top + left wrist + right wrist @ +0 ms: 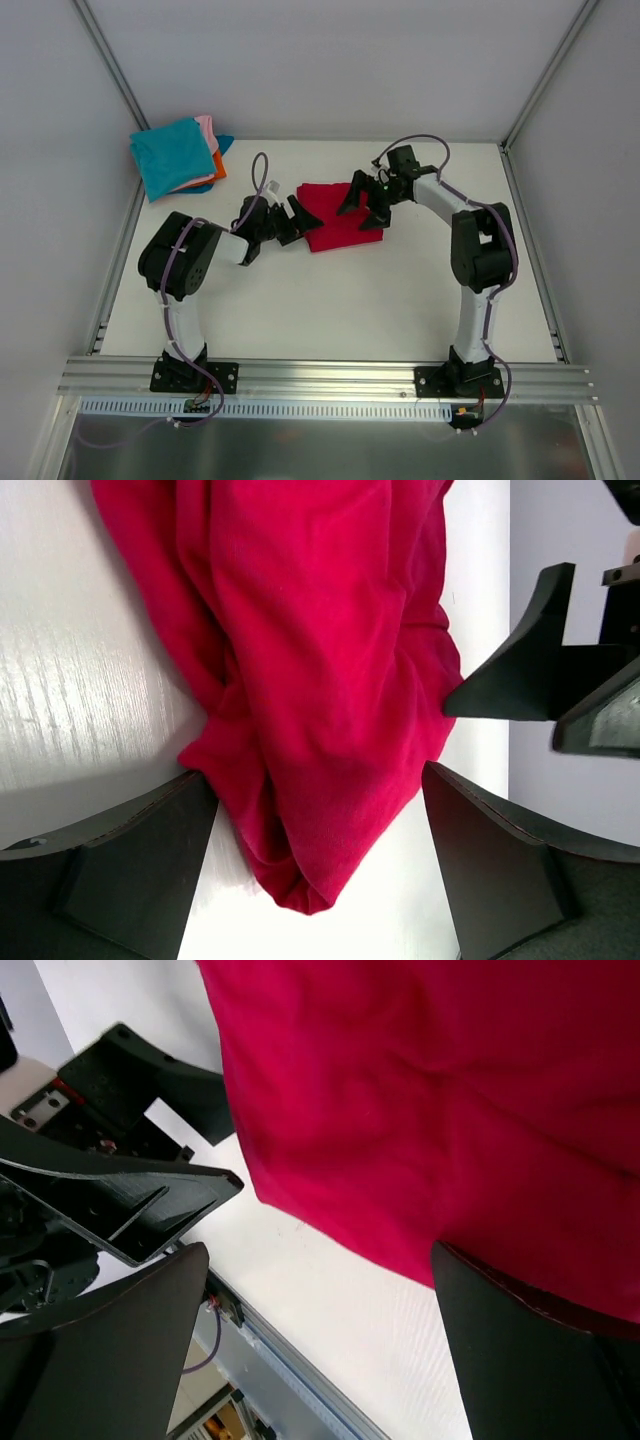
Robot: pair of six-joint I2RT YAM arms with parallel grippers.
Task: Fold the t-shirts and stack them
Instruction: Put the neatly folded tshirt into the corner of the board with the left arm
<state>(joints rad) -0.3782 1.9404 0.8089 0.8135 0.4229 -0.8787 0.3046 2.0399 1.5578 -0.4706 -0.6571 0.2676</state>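
The red t-shirt point(335, 220) is limp and light; both grippers, left gripper point(296, 222) and right gripper point(365, 205), are spread apart at its opposite edges, where bunched hems look best to grasp.

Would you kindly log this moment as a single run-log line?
red t-shirt: bunched mid-table, unfolded | left claw: open, straddling its edge | right claw: open over it | folded stack: far-left corner

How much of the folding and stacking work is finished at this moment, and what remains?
Looks done: a stack of folded shirts, teal on top with pink, orange and blue edges showing beneath, sits at the far left corner of the table. In hand: the red t-shirt lies bunched mid-table, with the left gripper and the right gripper open at its two ends. Left: finishing its fold and putting it on the stack.
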